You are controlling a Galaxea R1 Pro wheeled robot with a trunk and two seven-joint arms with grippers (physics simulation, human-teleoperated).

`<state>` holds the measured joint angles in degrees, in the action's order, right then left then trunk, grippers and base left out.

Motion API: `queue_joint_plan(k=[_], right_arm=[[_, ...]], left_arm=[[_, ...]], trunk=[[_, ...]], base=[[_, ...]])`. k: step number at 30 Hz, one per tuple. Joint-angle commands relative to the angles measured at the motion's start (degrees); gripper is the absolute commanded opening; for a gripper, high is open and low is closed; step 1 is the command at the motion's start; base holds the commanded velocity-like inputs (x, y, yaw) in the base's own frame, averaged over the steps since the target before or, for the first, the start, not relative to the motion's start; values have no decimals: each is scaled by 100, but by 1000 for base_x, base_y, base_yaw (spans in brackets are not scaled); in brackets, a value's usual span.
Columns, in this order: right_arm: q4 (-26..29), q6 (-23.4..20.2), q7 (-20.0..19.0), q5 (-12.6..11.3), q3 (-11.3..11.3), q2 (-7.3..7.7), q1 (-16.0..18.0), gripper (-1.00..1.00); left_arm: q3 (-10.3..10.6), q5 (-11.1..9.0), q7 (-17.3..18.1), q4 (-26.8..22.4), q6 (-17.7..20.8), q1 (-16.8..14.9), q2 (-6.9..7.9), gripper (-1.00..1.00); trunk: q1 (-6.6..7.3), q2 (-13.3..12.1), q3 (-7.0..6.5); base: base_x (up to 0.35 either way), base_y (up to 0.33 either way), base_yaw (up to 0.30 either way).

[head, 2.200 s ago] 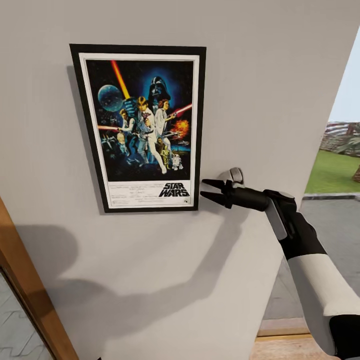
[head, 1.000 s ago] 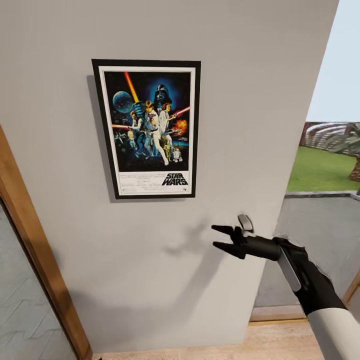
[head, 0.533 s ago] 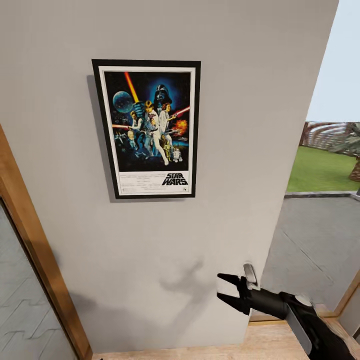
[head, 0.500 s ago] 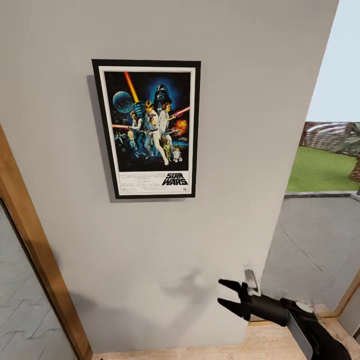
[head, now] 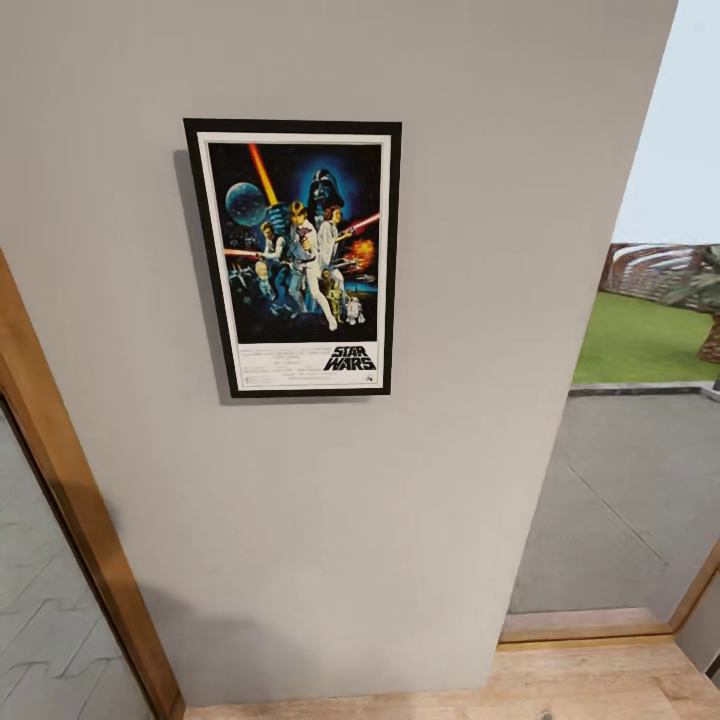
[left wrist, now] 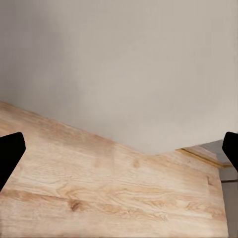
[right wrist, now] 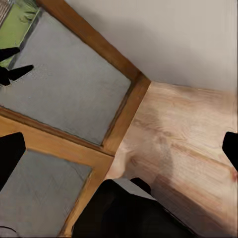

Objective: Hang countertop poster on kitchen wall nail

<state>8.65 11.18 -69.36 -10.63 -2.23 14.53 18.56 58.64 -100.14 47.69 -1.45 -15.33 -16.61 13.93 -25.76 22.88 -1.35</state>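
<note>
Poster (head: 293, 257) hangs flat and upright on the grey wall (head: 470, 200), high on it and a little left of the middle of the head view, a soft shadow falling along its left edge. Its thin black frame encloses a white border, dark blue space art with figures and a red beam, and black "STAR WARS" lettering at the lower right of the print. Left of the wall runs a slanted wooden frame (head: 70, 500) with a pale grey pane beyond it. To the right the wall ends at an opening with a grey paved area (head: 620, 490), green grass (head: 650, 340) farther off, and pale sky above. Light wooden floor (head: 560, 685) lies at the wall's foot. In the left wrist view the left gripper (left wrist: 119, 153) has its two dark fingertips at opposite edges of the picture, spread wide with nothing between them, pointing at the floor where it meets the wall. In the right wrist view the right gripper (right wrist: 119, 153) is likewise spread wide and holds nothing, aimed at the floor beside a wooden threshold (right wrist: 124, 114) and grey panes. No container appears in any view.
</note>
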Motion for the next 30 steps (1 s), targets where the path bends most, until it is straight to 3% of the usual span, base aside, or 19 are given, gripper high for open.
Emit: queue_joint_plan(k=[1,3,7,24,29,30], right_arm=[[-321,34,720,113,-39,-12,0,100],[-457,26,1514,157,-43,-22,-3,100],[-568,20,2189,170,-48,-35,-4,100],[-928,11,4243,168,-41,-118,-7,100],[-957,21,5068,167,-41,-208,-9,100],[-968,14,5450,167,-41,-251,-9,100]], left_arm=[[51,99,-375,-12,-31,0,-122,100],[63,464,-925,-24,-31,0,-195,100],[64,682,-1277,-29,-31,0,-221,100],[49,767,-1420,-26,-31,0,-224,100],[40,761,-1420,-17,-31,0,-208,100],[40,761,-1420,-17,-31,0,-204,100]], trunk=[[-2,4,2],[-2,4,-4],[-2,4,-32],[-2,4,-190],[-2,4,-237],[-2,4,-243]], base=[[0,0,0],[0,0,0],[0,0,0],[0,0,0],[0,0,0],[0,0,0]])
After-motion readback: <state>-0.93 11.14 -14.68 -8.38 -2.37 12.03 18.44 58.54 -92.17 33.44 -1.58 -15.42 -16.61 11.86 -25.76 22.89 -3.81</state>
